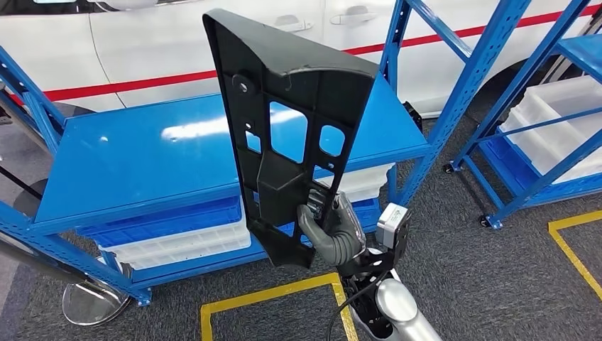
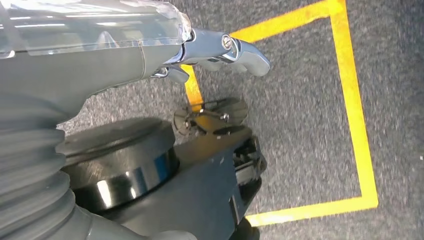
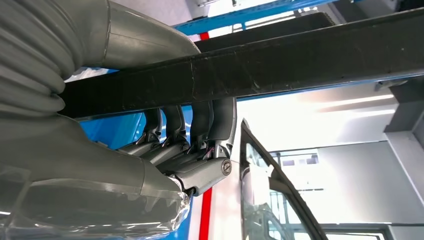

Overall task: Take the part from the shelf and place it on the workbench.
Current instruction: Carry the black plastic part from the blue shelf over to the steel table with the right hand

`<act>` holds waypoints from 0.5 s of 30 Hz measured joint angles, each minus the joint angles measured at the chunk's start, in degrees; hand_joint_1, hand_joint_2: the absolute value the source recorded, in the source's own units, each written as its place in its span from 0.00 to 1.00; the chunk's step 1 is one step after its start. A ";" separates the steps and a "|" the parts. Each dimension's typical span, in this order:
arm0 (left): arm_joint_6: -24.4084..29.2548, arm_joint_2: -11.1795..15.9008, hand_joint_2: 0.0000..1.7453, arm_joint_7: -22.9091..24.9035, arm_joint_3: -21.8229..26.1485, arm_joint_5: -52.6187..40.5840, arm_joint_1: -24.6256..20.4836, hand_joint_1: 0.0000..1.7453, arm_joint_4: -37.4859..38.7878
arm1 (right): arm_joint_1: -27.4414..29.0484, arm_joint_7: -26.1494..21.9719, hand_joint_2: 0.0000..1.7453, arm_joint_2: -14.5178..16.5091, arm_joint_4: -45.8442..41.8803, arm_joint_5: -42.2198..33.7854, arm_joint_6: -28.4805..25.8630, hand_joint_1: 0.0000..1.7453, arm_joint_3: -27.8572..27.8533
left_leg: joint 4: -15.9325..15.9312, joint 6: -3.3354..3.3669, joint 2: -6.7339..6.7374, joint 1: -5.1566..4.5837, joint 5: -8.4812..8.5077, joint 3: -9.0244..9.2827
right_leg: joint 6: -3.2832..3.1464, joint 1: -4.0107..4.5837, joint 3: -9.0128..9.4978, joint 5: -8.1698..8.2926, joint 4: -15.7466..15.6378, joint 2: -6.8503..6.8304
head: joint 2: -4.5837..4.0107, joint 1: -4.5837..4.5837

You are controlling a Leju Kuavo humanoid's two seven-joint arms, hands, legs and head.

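The part (image 1: 291, 121) is a large flat black plastic panel with several cut-out windows, standing upright in mid-air in front of the blue shelf (image 1: 142, 163). My right hand (image 1: 330, 227) grips its lower part, thumb on the near face. In the right wrist view the panel's dark edge (image 3: 300, 60) crosses the picture and my right hand's fingers (image 3: 190, 145) wrap around it. My left hand (image 2: 150, 55) hangs over the grey carpet, holding nothing, with its fingers stretched out.
White bins (image 1: 177, 245) sit on the shelf's lower level. A second blue rack (image 1: 561, 121) with white bins stands at the right. A white car with a red stripe (image 1: 142, 42) is behind the shelves. Yellow floor tape (image 1: 270, 295) marks the carpet, and a round metal base (image 1: 92, 302) lies at lower left.
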 joint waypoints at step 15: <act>0.94 -0.01 1.00 -0.95 -0.05 -0.37 0.66 0.00 0.00 | 3.94 -2.40 1.00 0.27 -1.11 0.63 0.81 1.00 -0.30 | -1.05 1.43 0.05 0.33 -5.70 7.29 | 2.00 -0.21 -6.87 4.29 2.31 -0.27 | -0.01 -0.05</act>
